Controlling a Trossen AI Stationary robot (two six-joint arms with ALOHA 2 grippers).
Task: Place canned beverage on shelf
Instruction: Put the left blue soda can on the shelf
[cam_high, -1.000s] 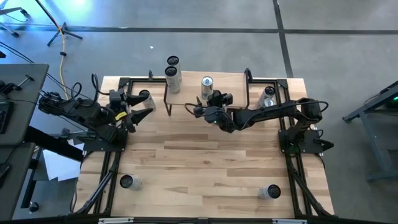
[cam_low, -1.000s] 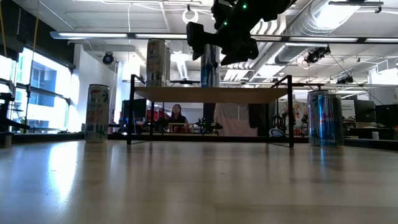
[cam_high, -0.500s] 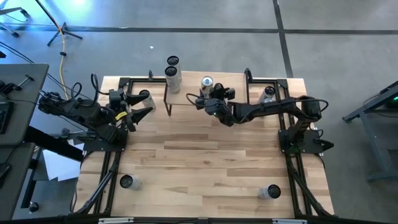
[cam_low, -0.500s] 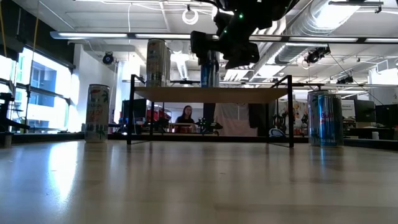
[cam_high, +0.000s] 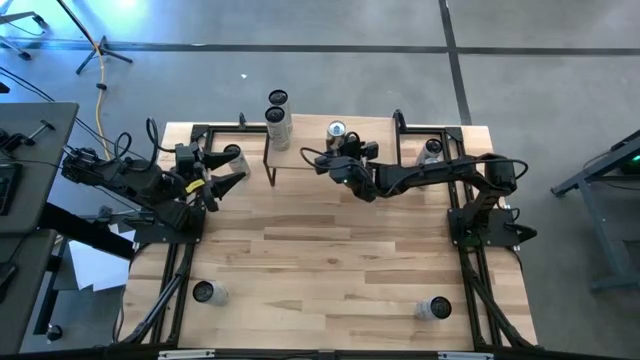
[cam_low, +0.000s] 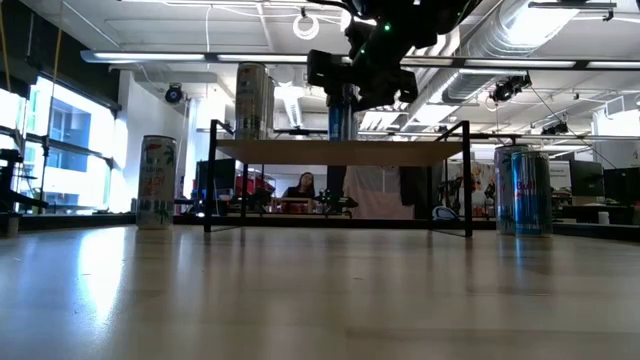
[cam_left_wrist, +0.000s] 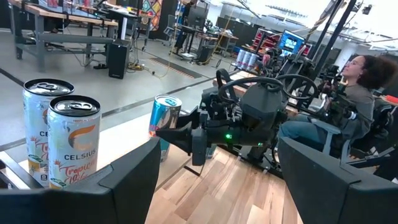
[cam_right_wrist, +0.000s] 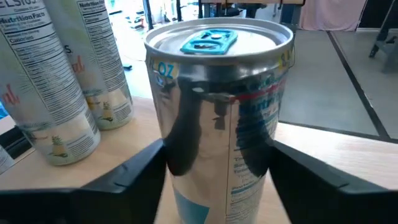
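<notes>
Since a second ago I've reached the blue can (cam_high: 336, 131) on the shelf (cam_low: 340, 152), my right gripper (cam_high: 333, 160) closing around it; two Celsius cans (cam_left_wrist: 73, 144) stand just beside, at the shelf's left end. My left gripper (cam_high: 233, 171) waits spread apart near the left edge

the high view looks straight down; the low view looks level along the tabletop. both share the shelf (cam_high: 332, 150) under the right gripper (cam_high: 335, 158). the right wrist view sits close behind its can (cam_right_wrist: 217, 106); the left wrist view sees it from farther.
</notes>
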